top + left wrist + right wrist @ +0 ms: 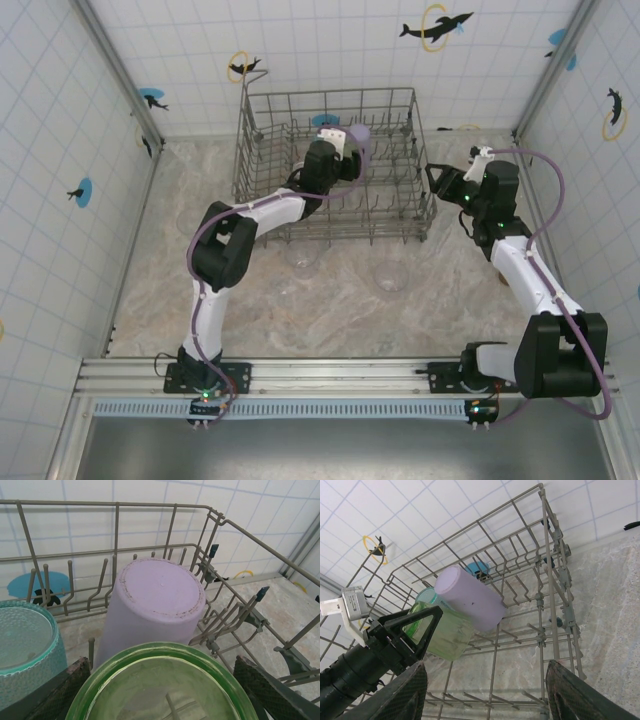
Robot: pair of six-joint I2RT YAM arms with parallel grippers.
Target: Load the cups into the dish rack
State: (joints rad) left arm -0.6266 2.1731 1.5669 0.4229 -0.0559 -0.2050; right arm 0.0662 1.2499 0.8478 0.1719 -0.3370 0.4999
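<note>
The dish rack (pixel 330 93) stands at the back of the table. Inside it, a lavender cup (pixel 155 600) and a teal cup (pixel 25 645) sit upside down on the tines. My left gripper (pixel 340 160) reaches into the rack, and its jaws are closed on the sides of a light green cup (pixel 160 690), held base up just in front of the lavender one (pixel 470 597). Outside the rack's right wall, my right gripper (pixel 432 180) is open, with nothing between its fingers (pixel 410 690). It looks through the wires at the green cup (pixel 447 630).
Clear cups stand on the marble table (pixel 285 290) in front of the rack (pixel 300 255), (pixel 390 272),. Tiled walls close in the back and both sides. The rack's tall wire side (pixel 550 580) lies between my right gripper and the cups.
</note>
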